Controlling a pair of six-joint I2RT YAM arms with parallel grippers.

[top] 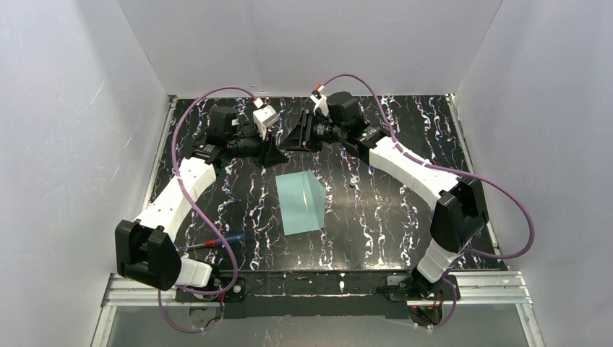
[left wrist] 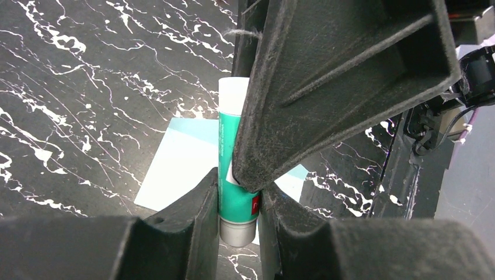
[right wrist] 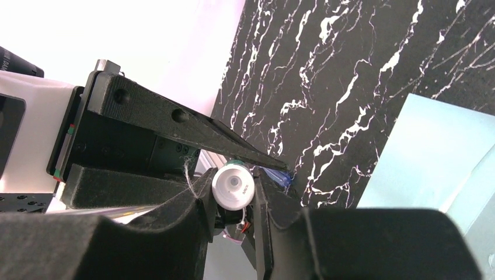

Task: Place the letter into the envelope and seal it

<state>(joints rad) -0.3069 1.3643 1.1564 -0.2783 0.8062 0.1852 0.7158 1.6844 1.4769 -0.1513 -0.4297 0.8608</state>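
Note:
The pale teal envelope (top: 302, 202) lies flat in the middle of the black marbled table; it also shows in the left wrist view (left wrist: 181, 166) and the right wrist view (right wrist: 426, 151). The letter is not in view. Both grippers meet at the back of the table, above the envelope's far end. My left gripper (top: 277, 147) (left wrist: 238, 195) is shut on the teal body of a glue stick (left wrist: 227, 140) with a silver base. My right gripper (top: 295, 134) (right wrist: 233, 192) is shut on the glue stick's white end (right wrist: 233, 185).
A red and blue pen (top: 217, 242) lies by the left arm's base. White walls enclose the table on three sides. Purple cables loop over both arms. A metal rail (top: 318, 285) runs along the near edge.

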